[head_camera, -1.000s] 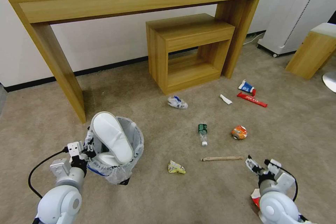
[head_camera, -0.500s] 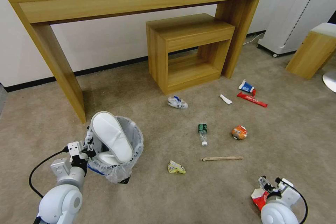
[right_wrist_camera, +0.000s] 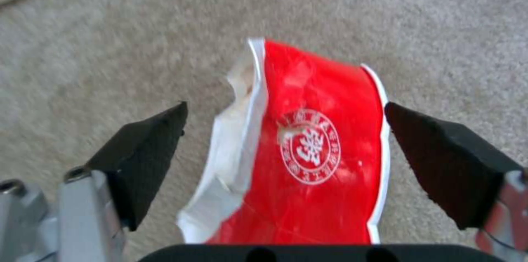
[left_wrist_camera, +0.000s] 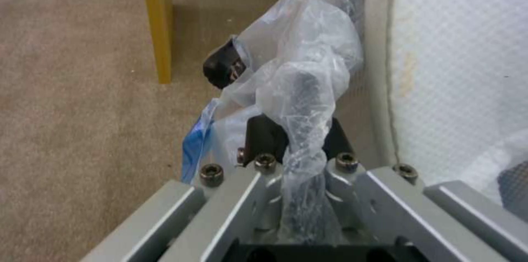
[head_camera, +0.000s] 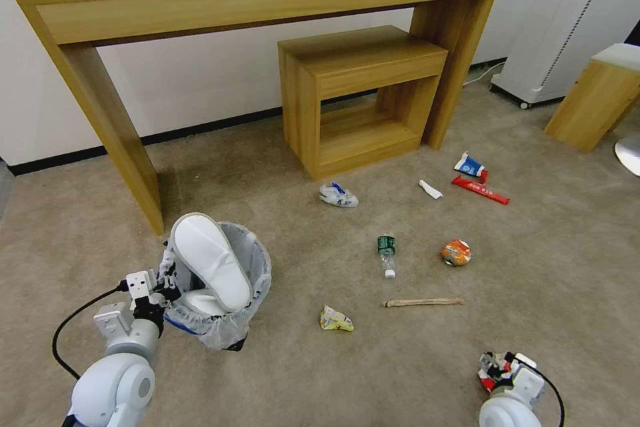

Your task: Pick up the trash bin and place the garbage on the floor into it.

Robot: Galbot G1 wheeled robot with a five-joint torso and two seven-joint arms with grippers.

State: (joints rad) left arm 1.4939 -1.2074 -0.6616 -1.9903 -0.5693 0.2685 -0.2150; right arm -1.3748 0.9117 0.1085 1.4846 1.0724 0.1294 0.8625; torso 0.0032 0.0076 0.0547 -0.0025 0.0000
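right gripper (right_wrist_camera: 283,146) spread wide, straddling red paper bowl (right_wrist_camera: 308,154) on floor (head_camera: 300,373); left gripper (head_camera: 163,283) clamps trash bin (head_camera: 223,280) rim (slipper inside). bottle, stick, wrappers left.

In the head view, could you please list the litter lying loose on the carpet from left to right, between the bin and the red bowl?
Yellow wrapper → white crumpled wrapper → green-labelled bottle → wooden stick → orange wrapper.

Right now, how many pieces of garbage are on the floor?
9: white wrapper, white roll, carton, red bar wrapper, bottle, orange wrapper, stick, yellow wrapper across the carpet; red bowl inside the open right gripper. The arms may hide more.
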